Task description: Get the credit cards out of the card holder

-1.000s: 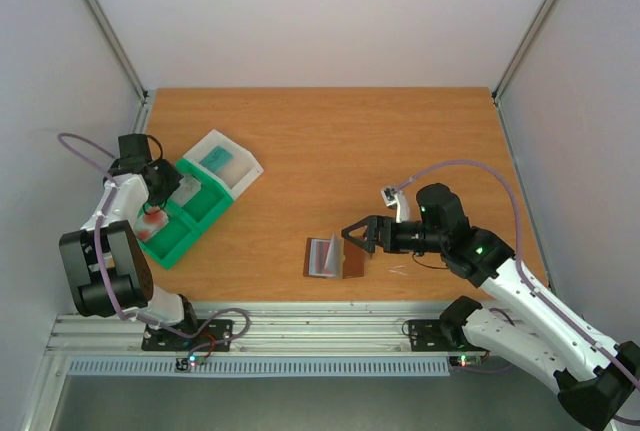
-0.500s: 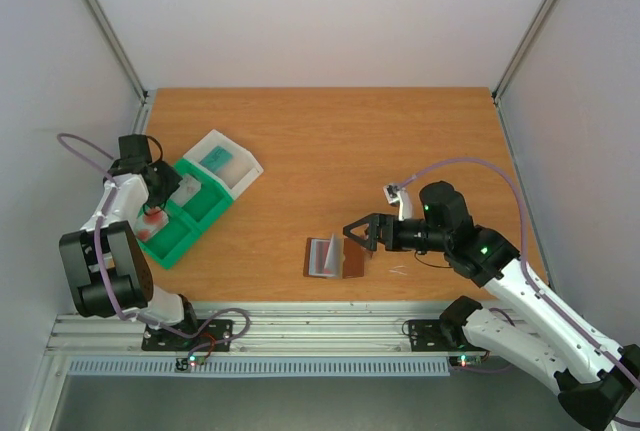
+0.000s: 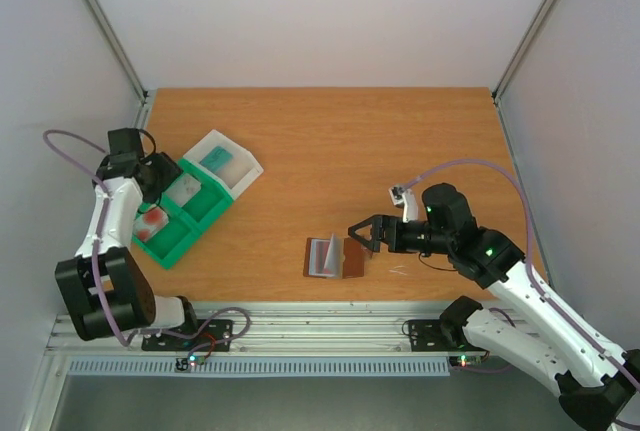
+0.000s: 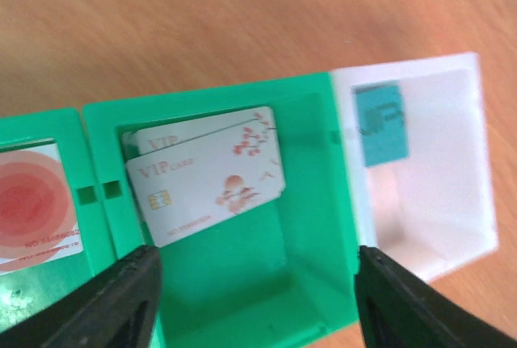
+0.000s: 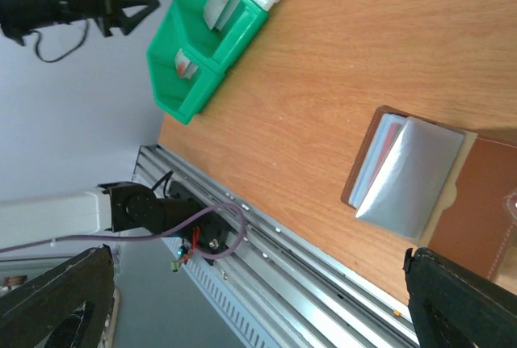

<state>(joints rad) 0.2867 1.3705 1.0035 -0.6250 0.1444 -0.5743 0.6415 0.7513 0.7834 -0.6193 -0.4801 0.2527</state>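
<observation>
Left tool (image 4: 258,303) is released, fingers spread wide with nothing in them, hanging right over the green tray (image 4: 343,203). Straight ahead of it, in the middle compartment, 2 white VIP cards (image 4: 206,174) lie overlapped. In its wrist view, the next compartment to the left has the pale card (image 4: 32,203) with the red round mark. Off to the right, the teal card (image 4: 380,122) lies in the white box (image 4: 436,203), which butts up against the tray.

Right tool (image 3: 362,236) is wide open as well and holding nothing. It hovers just beside the card holder (image 3: 335,257), which lies open on the bench (image 3: 400,141) right in front of its fingers, with a grey flap sticking up. Something reddish is tucked under that flap, can't tell what.
</observation>
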